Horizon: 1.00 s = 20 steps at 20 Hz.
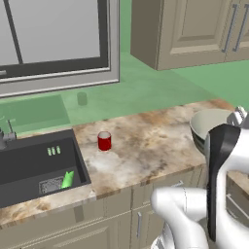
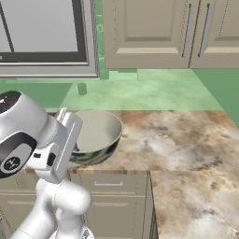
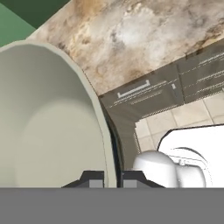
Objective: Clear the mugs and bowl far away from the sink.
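Gripping: gripper (image 3: 110,180) pinched narrow on the bowl (image 3: 43,127) rim, one tip inside, one outside.
Bowl: held up in the air over the worktop's front edge, well apart from the sink (image 1: 34,168).
Red mug (image 1: 104,141): upright on worktop, just beside sink.
Green mug (image 1: 67,179): lying in sink.
Hidden: arm covers part of bowl in both base views.

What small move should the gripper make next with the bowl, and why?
Probably keep hold of the bowl, held up, while the robot backs away from the counter. The gripper is shut on the bowl's rim, one fingertip inside and one outside. The bowl is already well away from the sink, while the red mug waits near it.
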{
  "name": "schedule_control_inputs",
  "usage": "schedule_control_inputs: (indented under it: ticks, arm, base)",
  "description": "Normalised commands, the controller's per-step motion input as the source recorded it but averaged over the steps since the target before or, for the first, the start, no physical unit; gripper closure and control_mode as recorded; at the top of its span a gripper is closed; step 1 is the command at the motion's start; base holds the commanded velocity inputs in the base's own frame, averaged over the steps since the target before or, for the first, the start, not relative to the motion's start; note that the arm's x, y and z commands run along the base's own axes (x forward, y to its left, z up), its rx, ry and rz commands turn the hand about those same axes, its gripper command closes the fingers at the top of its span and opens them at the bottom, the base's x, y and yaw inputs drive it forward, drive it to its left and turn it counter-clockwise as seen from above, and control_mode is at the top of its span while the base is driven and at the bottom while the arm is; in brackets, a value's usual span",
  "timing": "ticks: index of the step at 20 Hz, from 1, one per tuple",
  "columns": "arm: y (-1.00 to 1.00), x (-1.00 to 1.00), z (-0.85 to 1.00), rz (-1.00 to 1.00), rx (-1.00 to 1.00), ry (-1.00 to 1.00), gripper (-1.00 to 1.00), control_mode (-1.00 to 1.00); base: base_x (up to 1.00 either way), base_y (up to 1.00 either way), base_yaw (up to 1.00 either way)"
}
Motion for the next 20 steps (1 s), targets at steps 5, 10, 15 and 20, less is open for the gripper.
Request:
schedule_control_inputs:
  ticks: [5, 10, 15, 20]
  arm:
    - [0.02, -0.12, 0.0, 0.0, 0.0, 0.0, 1.0, 1.0]
    - [0.0, 0.0, 0.0, 0.0, 0.0, 0.0, 1.0, 1.0]
    - [0.0, 0.0, 0.0, 0.0, 0.0, 0.0, 1.0, 1.0]
    - [0.0, 0.0, 0.0, 0.0, 0.0, 0.0, 1.0, 1.0]
  base:
    - [-0.26, 0.63, 0.0]
    - [-0.37, 1.0, 0.0]
    - [-0.79, 1.0, -0.03]
    - [-0.42, 0.01, -0.78]
